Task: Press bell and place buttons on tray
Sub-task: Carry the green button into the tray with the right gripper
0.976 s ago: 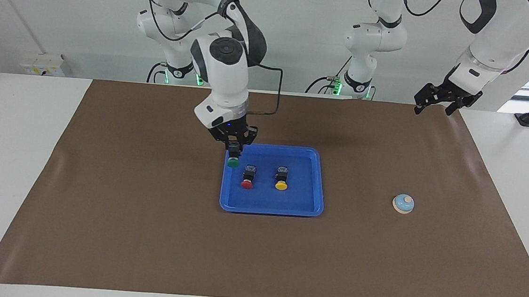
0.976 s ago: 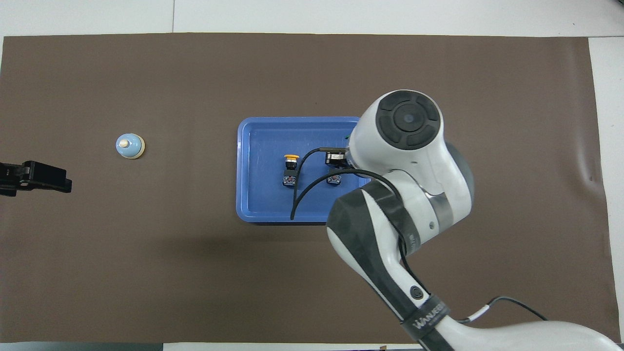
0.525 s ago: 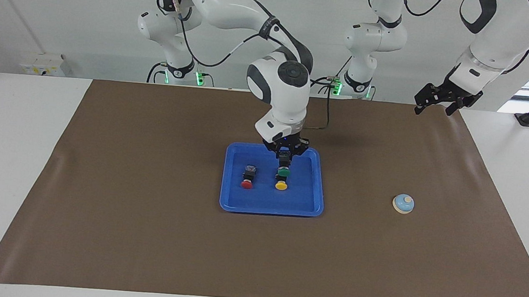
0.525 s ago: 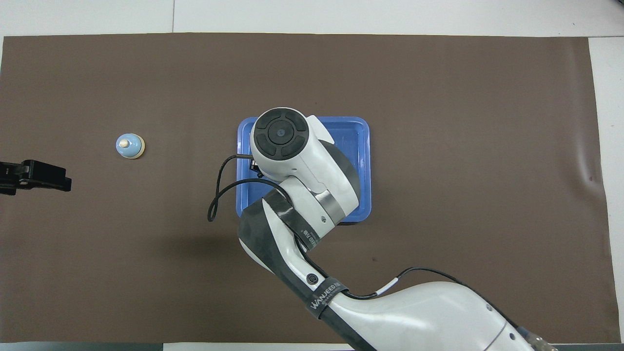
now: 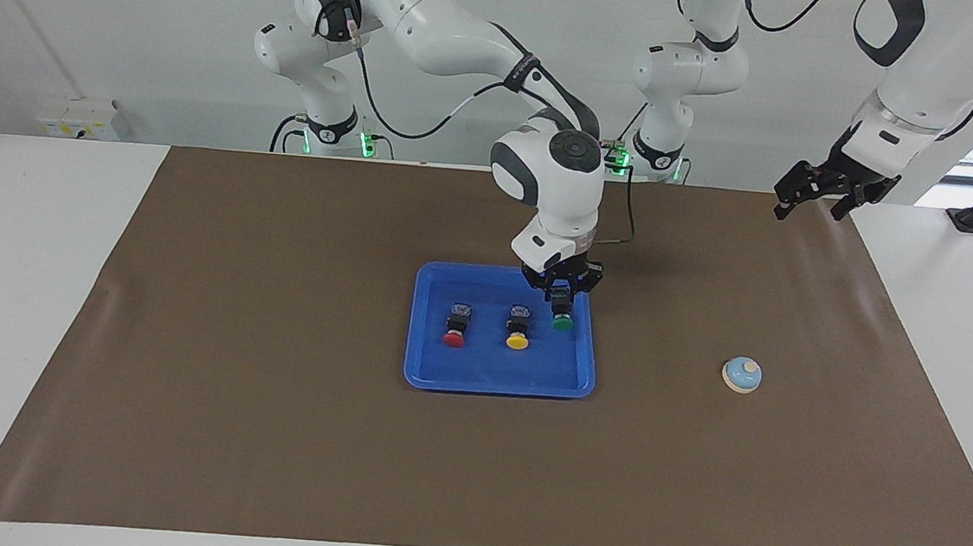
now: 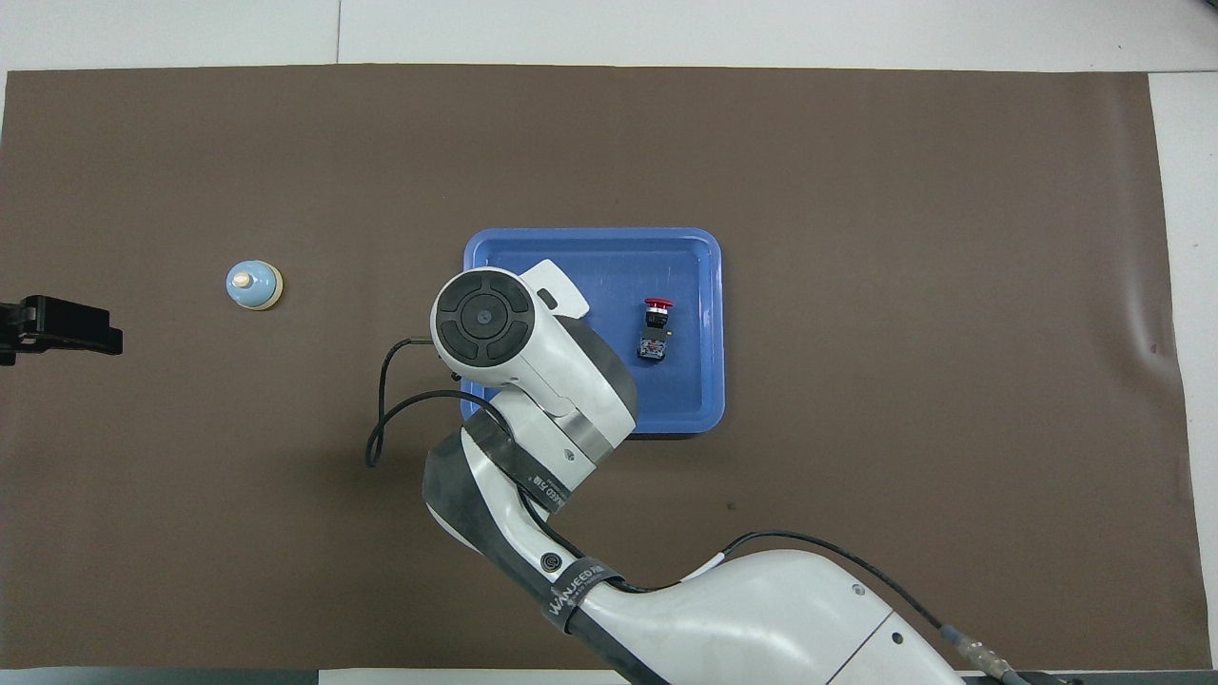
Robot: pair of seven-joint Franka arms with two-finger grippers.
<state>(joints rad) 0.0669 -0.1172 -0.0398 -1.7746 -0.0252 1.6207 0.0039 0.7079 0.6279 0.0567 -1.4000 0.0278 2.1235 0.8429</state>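
Observation:
The blue tray (image 5: 488, 369) lies mid-table. On it lie the red button (image 5: 454, 337) and, beside it, the yellow button (image 5: 518, 341). My right gripper (image 5: 563, 303) is shut on the black body of the green button (image 5: 563, 322), holding it low over the tray's end toward the left arm; I cannot tell whether it touches the floor. From overhead the right arm hides that gripper and the yellow and green buttons; the tray (image 6: 590, 249) and red button (image 6: 655, 306) show. The bell (image 5: 741, 375) (image 6: 253, 284) stands on the mat toward the left arm's end. My left gripper (image 5: 809, 207) (image 6: 95, 328) waits open, raised.
A brown mat (image 5: 266, 429) covers most of the white table (image 5: 25, 289). The right arm's cable (image 6: 381, 428) loops down beside the tray. The two arm bases stand at the robots' edge of the table.
The right gripper has carried the green button across the tray from the right arm's end, over the red and yellow buttons, to the left arm's end. The left gripper has drifted slightly.

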